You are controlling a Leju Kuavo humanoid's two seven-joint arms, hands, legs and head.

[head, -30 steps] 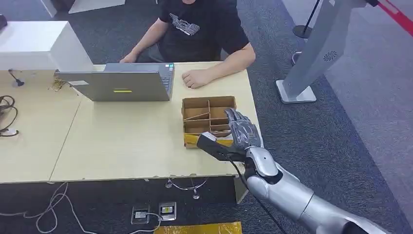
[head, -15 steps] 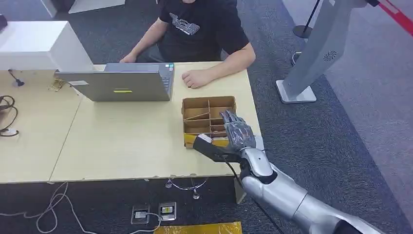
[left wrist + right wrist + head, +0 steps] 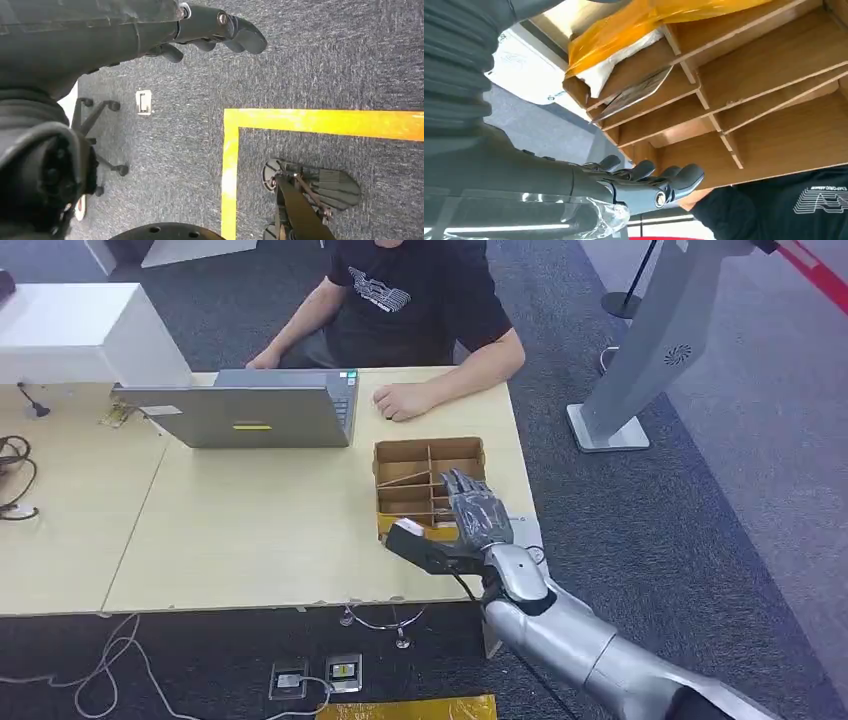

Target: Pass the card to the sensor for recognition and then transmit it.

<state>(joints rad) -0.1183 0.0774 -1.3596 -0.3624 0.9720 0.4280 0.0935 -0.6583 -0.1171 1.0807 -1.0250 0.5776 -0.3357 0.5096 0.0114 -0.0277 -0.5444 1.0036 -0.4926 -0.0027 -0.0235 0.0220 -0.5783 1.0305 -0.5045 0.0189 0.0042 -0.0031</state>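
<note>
A brown divided box [image 3: 400, 452] sits near the table's right edge. In the right wrist view a thin grey card [image 3: 634, 92] leans in one of the slots of the box [image 3: 774, 65], beside a white item under yellow film [image 3: 649, 20]. My right hand [image 3: 477, 508] hovers over the near half of the box, fingers [image 3: 649, 180] stretched out with nothing in them. My left hand [image 3: 210, 30] hangs over the carpet, fingers loosely apart and holding nothing.
A person in a black shirt [image 3: 410, 300] sits at the far side of the table [image 3: 250, 530], one hand [image 3: 400, 400] resting just beyond the box. A grey laptop [image 3: 250, 415] stands to the left. A grey pillar [image 3: 660, 350] stands on the right.
My right hand has drifted a little left and toward the near edge of the box. The person and the laptop have not moved.
</note>
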